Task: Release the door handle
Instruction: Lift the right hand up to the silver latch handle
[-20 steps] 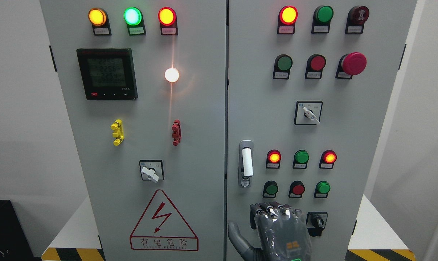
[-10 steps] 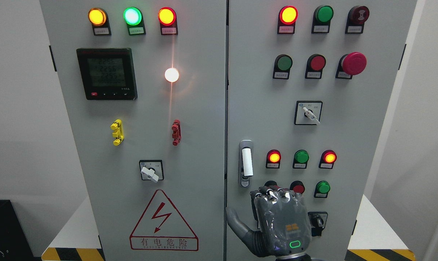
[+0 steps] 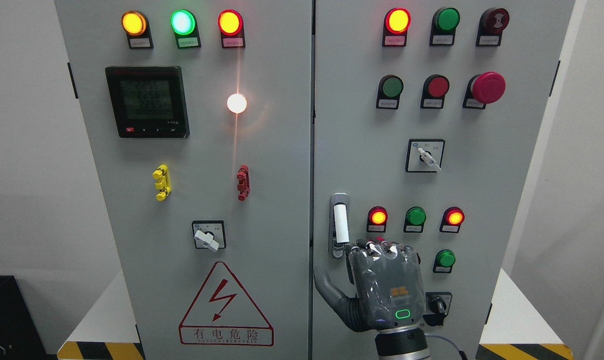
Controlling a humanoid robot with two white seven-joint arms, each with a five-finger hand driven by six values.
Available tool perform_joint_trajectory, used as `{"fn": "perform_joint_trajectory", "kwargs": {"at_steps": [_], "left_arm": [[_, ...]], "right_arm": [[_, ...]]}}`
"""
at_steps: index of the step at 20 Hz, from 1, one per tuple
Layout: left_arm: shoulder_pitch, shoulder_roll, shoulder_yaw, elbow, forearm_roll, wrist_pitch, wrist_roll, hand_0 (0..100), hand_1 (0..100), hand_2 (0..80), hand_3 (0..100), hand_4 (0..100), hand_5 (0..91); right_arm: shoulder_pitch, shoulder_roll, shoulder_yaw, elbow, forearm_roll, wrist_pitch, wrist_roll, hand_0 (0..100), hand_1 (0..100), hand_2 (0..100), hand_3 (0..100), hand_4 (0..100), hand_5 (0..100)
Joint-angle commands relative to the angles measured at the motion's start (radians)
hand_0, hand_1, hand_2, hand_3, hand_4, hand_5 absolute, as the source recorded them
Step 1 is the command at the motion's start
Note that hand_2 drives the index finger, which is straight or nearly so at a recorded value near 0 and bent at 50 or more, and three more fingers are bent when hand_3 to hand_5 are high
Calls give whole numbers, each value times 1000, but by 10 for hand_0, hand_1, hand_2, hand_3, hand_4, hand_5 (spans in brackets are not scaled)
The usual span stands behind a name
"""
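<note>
The door handle (image 3: 341, 223) is a white upright lever in a grey metal housing, at the left edge of the right cabinet door (image 3: 362, 150). My right hand (image 3: 377, 260) comes up from the bottom edge, right of the middle, with its back to the camera. It sits just below and right of the handle, apart from the lever. Its fingers (image 3: 382, 246) point toward the panel and its thumb (image 3: 327, 287) is spread to the left. It holds nothing. The left arm is out of view.
The grey cabinet has two closed doors with lit lamps (image 3: 378, 217), push buttons (image 3: 445, 258), a red emergency button (image 3: 488, 87), rotary switches (image 3: 425, 156) and a meter (image 3: 147, 101). The hand covers two buttons. A white base with hazard stripes (image 3: 524, 345) lies below.
My right hand has risen along the right door, from below the lower button row to just beside the bottom of the handle. More of the wrist shows.
</note>
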Motion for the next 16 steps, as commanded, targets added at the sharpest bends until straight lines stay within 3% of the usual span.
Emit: {"fn": "perform_joint_trajectory", "kwargs": {"at_steps": [1, 16], "left_arm": [[9, 0, 0, 0, 0, 0, 0, 120, 556, 0, 0, 0, 0], [9, 0, 0, 0, 0, 0, 0, 120, 556, 0, 0, 0, 0]], "right_arm": [[-43, 2, -7, 60, 0, 6, 0, 262, 401, 955, 1000, 1000, 1000], [-73, 2, -26, 82, -2, 12, 0, 302, 411, 954, 1000, 1000, 1000]]}}
